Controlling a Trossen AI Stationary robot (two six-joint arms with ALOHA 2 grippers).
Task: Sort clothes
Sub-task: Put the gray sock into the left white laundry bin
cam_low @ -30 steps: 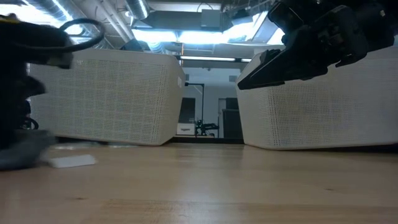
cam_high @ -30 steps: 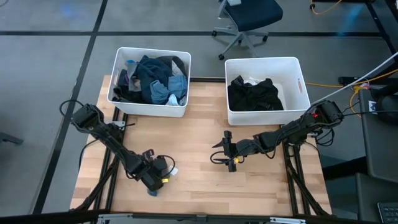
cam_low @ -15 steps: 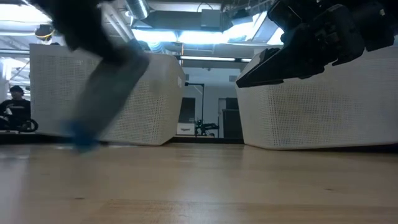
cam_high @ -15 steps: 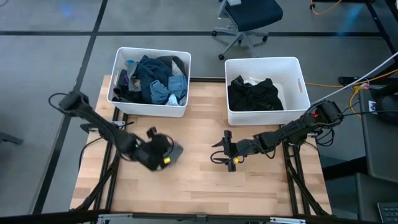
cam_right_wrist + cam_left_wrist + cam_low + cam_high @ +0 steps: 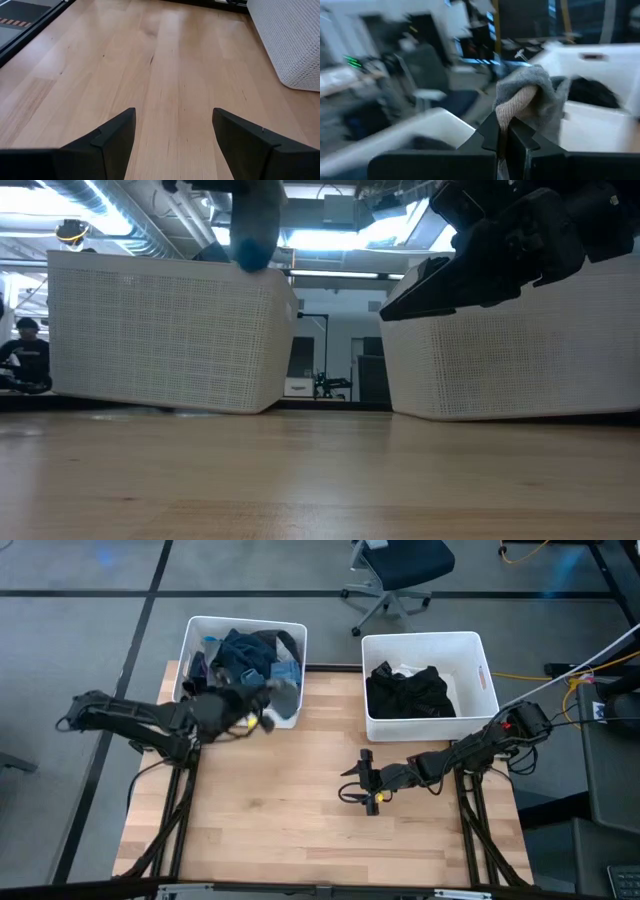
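Nearest the front edge of the wooden counter (image 5: 320,830) the boards lie bare. Toward the middle on the right-hand side, the right gripper (image 5: 362,783) hangs low over the wood with its fingers (image 5: 107,142) spread wide and nothing between them; in its wrist view only planks and a corner of the left bin show ahead. Farther back on the left, the left gripper (image 5: 262,705) is raised at the front wall of the left bin (image 5: 240,718), its jaws closed tight on a small grey sock (image 5: 530,97). The sock is clear of the counter, bunched above the fingertips with a tan inner face showing, and from above it reads as a grey lump (image 5: 284,693) over the bin's front right corner. In the low view the same grip appears as a dark blur with a blue tip (image 5: 252,240) just above the bin's rim; whether it touches the rim cannot be told. Inside the left bin sits a heap of clothes (image 5: 245,665) in dark grey, teal and pale blue. The right bin (image 5: 480,670) holds black clothing (image 5: 408,690) with a little white fabric behind it. Beyond the counter an office chair (image 5: 395,570) stands on the floor, and a person (image 5: 25,360) is seated far off at the left of the room.
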